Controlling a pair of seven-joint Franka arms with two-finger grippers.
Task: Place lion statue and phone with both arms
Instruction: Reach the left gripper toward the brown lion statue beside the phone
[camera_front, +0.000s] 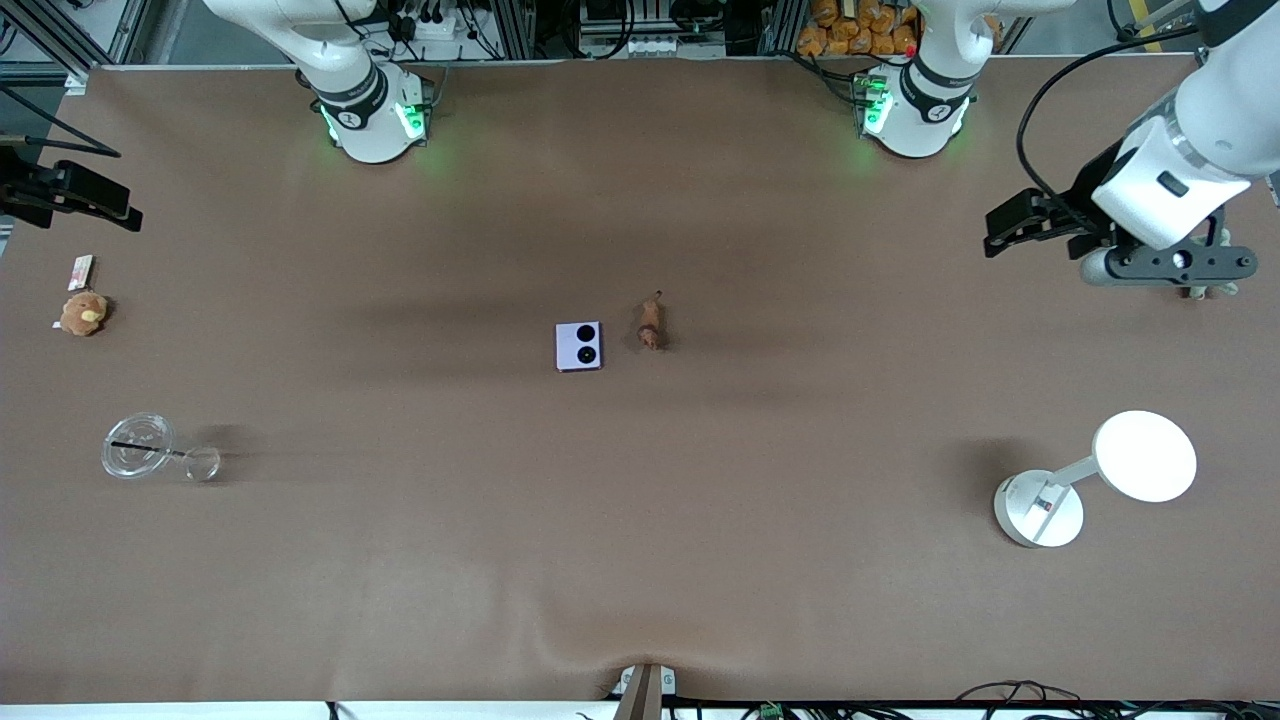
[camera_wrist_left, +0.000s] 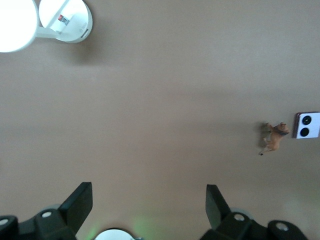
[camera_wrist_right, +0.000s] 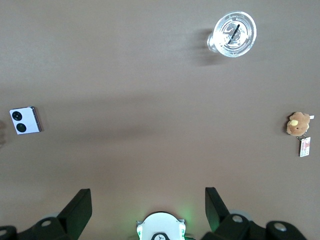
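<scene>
Lavender phone (camera_front: 579, 346) and lion statue (camera_front: 651, 323) are lying side by side mid-table, seemingly already placed. Both the left gripper (camera_wrist_left: 149, 202) and the right gripper (camera_wrist_right: 148, 205) are being held spread and empty, high over the table's ends.

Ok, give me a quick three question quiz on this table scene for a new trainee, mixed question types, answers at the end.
1. True or false: the lion statue lies beside the phone, toward the left arm's end of the table.
2. Multiple choice: the left hand is A) shut on the phone, B) open and holding nothing, C) shut on the lion statue.
3. Fill in: the round tan plush toy lies ____ from the front camera than the clear plastic cup.

Key
1. True.
2. B. The right hand is open too, over bare table near its own base.
3. Farther.
</scene>
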